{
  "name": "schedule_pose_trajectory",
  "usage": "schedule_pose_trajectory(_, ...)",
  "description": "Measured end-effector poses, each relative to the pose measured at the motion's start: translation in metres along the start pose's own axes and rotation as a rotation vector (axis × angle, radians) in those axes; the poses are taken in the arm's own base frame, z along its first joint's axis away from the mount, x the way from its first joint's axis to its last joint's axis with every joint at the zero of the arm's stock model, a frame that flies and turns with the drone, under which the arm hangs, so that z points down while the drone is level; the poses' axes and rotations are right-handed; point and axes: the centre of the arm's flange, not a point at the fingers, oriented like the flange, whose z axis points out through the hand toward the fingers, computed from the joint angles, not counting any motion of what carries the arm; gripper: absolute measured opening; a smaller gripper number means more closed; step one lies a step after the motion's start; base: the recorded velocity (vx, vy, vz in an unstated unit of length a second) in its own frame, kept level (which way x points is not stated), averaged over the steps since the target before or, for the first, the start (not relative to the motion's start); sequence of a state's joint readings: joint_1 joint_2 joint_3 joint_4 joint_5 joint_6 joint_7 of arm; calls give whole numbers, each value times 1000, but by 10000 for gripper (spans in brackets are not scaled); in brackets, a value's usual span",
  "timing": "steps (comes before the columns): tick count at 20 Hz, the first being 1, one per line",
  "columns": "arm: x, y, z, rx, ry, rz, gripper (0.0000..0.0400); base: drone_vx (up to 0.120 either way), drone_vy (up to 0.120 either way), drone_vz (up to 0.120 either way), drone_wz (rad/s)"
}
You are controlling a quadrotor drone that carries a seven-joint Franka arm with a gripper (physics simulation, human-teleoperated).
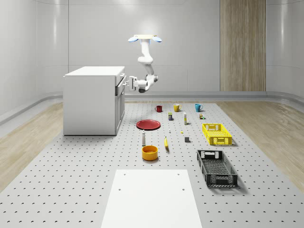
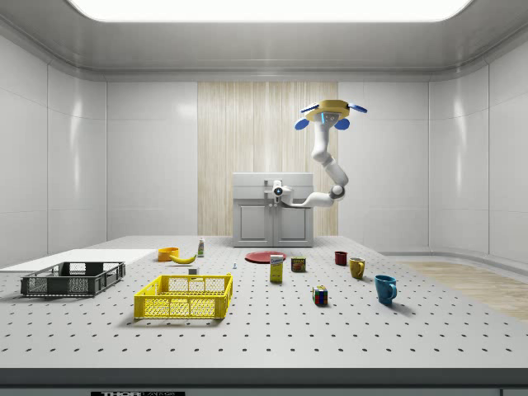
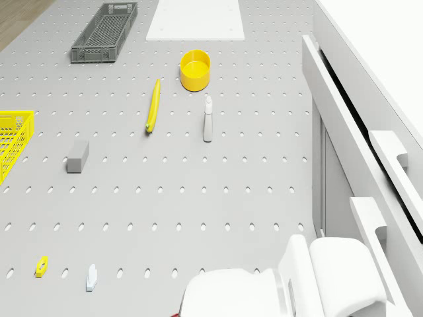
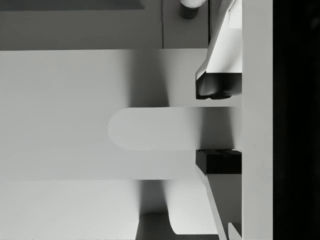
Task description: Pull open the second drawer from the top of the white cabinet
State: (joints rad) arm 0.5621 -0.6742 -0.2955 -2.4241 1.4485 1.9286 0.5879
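Drone [image 1: 145, 38] hovering beside front of white box-shaped cabinet [image 1: 92, 99], arm reaching toward it. End effector [image 4: 218, 124] sitting at flat white bar handle [image 4: 170, 129] of second drawer [image 3: 344, 125] from top, two dark finger pads [image 4: 216, 85] spread on either side of handle, not yet pinching it. Handle long axis running across fingers. Drawer appearing slightly out. Judgement: close fingers, then pull straight away from cabinet front.

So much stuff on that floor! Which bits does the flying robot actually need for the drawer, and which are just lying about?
Needed: white cabinet; its drawer handle, with the gripper fingers either side; the drone hovering beside the cabinet.

Lying about: red plate, yellow bowl, banana, three mugs, yellow crate, black crate.
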Motion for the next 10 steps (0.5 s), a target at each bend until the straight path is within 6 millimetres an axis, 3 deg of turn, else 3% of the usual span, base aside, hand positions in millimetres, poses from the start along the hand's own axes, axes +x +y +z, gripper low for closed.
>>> schedule_pose_trajectory(8,5,3,-14,1,0,-31,137,0,0,0,0)
schedule_pose_trajectory(10,3,2,-17,3,-2,-22,122,0,0,0,0)
